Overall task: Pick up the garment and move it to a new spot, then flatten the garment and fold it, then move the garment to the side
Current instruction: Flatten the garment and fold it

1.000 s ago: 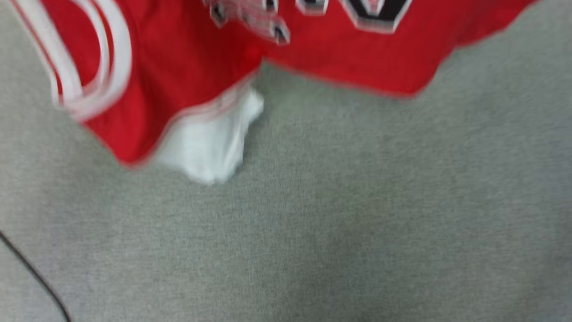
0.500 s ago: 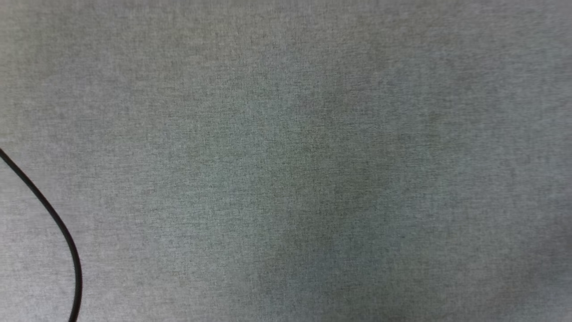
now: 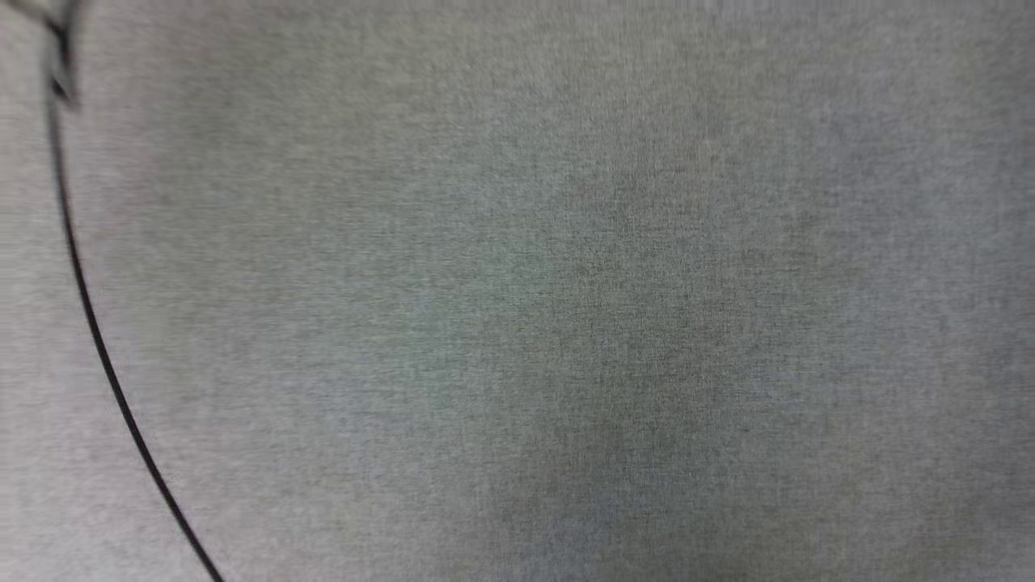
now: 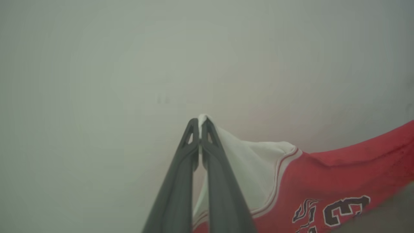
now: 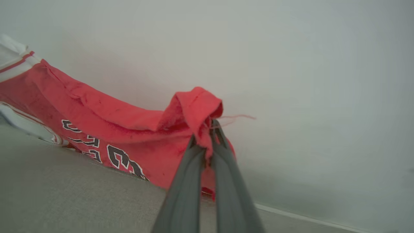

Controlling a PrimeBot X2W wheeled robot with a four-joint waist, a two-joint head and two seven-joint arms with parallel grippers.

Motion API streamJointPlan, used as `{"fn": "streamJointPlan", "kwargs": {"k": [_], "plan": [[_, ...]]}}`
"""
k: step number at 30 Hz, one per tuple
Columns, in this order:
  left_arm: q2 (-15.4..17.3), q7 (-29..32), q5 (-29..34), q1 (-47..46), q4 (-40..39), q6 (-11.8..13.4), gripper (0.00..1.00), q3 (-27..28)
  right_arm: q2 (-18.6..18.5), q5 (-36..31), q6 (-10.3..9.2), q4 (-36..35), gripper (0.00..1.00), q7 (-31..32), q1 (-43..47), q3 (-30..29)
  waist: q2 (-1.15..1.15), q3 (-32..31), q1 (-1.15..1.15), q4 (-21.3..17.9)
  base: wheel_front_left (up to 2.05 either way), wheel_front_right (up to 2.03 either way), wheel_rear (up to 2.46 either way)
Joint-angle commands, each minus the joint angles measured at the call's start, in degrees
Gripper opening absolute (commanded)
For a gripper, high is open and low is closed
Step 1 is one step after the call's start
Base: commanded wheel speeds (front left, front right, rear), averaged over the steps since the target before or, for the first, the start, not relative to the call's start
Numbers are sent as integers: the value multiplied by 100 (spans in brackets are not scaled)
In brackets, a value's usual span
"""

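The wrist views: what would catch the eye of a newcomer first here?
The red garment with black lettering stands out, hanging between both claws. The left claw is shut on its white sleeve, and the right claw is shut on a red corner. In the head view, a thin black cable crosses the grey surface at the left.

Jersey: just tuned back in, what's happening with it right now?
Both grippers have the jersey pinched. The left gripper is shut on the tip of a white sleeve, the right gripper on a bunched red edge. The jersey hangs stretched between them, lifted, not yet laid flat or folded. The head view looks down on grey cloth with a black cable at its left.
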Motion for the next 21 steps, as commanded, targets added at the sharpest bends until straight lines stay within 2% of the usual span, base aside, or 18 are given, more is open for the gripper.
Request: {"fn": "streamJointPlan", "kwargs": {"k": [1,10,16,21], "plan": [[-25,-58,-19,277,-43,-16,0,-25,-4,61,-4,48,0,-100,257,59,0,-203,-1,67,0,0,0],[-73,-88,55,2781,-924,-29,0,-229,-177,645,-4,140,0,-406,2201,498,0,-1190,-1,190,0,0,0],[127,-81,-126,4455,-1364,67,0,-389,-364,1151,-4,21,0,-372,3408,831,0,-1925,-1,179,0,0,0],[515,258,-382,5743,-1886,104,0,-508,-539,1643,-4,-199,0,-219,4280,986,0,-2473,-1,176,0,0,0]]}}
